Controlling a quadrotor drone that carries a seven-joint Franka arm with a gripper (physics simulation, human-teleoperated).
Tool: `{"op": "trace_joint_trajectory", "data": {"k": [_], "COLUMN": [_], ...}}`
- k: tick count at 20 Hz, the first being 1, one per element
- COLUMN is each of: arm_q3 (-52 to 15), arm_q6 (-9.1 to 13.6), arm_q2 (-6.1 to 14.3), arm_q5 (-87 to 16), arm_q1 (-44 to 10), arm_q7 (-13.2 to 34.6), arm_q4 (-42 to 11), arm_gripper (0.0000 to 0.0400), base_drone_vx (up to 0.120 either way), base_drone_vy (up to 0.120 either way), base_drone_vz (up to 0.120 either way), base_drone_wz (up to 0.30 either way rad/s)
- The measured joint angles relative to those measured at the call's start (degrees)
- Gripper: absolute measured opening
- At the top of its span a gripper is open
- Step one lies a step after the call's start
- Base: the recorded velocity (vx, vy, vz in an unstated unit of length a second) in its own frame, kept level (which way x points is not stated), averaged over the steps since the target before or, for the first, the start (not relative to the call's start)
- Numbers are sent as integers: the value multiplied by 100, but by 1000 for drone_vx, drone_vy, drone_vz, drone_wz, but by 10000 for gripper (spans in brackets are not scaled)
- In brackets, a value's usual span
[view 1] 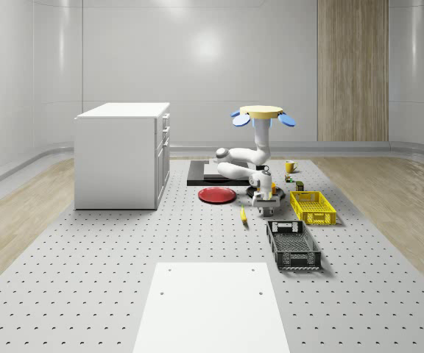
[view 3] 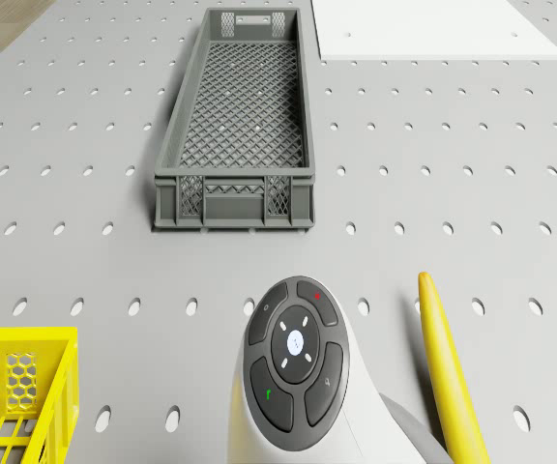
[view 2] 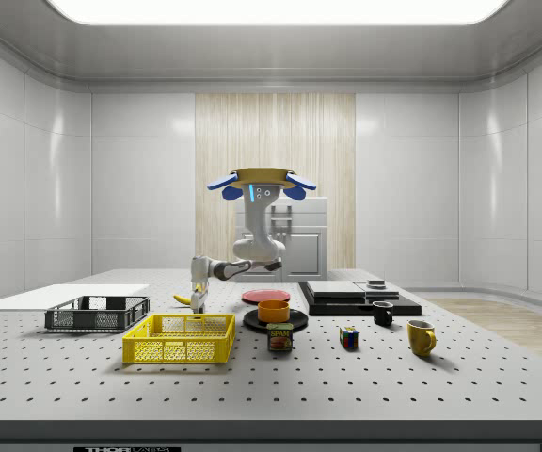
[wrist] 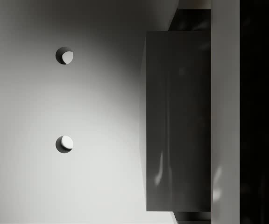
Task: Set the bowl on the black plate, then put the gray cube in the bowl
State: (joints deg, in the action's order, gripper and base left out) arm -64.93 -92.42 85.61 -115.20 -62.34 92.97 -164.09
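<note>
Since the bowl (view 2: 273, 309) already sits on the black plate (view 2: 252, 322), the jaws are low at the tabletop (view 1: 124, 257), right by the gray cube (wrist: 179, 121), likely for the pickup. I cannot tell whether they are apart or clamped. A banana (view 3: 448, 367) lies just beside the arm and a yellow crate (view 1: 313, 207) stands near, so straight up looks the freest way out. The drone (view 1: 263, 114) hovers above the plate.

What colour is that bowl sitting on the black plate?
The bowl is orange, resting on the black plate. The side view shows it best.
</note>
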Motion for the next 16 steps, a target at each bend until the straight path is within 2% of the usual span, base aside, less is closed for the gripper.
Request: {"op": "trace_joint_trajectory", "data": {"k": [2,5,8,16], "arm_q3": [-9,-17,-21,-55], "arm_q6": [9,18,25,51], "arm_q2": [-16,-31,-41,-57], "arm_q5": [6,10,11,40], "arm_q1": [-22,-40,-48,-45], "arm_q7": [2,4,4,1], "arm_q4": [21,38,47,41], "arm_gripper": [400,321,284,255], "base_drone_vx": [0,0,0,0], "base_drone_vy": [0,0,0,0], "base_drone_vz": [0,0,0,0], "base_drone_wz": [0,0,0,0]}}
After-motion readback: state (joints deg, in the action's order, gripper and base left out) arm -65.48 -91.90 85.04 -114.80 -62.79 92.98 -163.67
